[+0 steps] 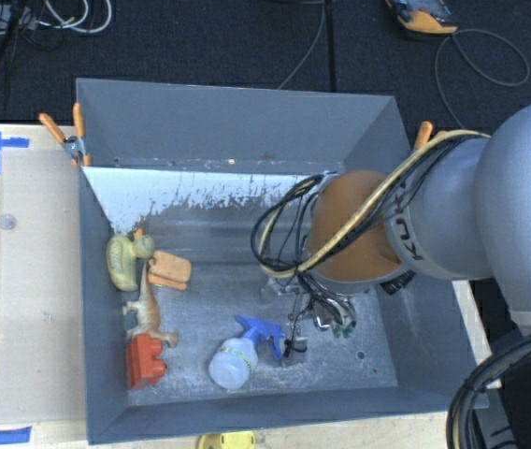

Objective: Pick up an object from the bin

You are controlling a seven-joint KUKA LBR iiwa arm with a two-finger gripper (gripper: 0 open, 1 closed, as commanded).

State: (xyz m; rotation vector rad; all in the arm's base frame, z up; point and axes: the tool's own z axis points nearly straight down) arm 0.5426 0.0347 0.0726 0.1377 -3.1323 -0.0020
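My gripper (292, 346) is low in the bin (237, 138), near the middle of the front edge. It is right at the blue trigger head of a small spray bottle (236, 360). The bottle lies on its side on the floor, with its pale body pointing toward the front left. I cannot tell whether my gripper is released or clenched, or whether it has hold of the blue head. My orange wrist cover and looped cables hang just above it.

The other things lie along the left wall. A yellow-green toy duck (122, 260) is furthest back, with a tan block (171, 271) touching it. A brown toy animal (144, 312) lies below them. A red block (144, 361) sits in the front left corner.
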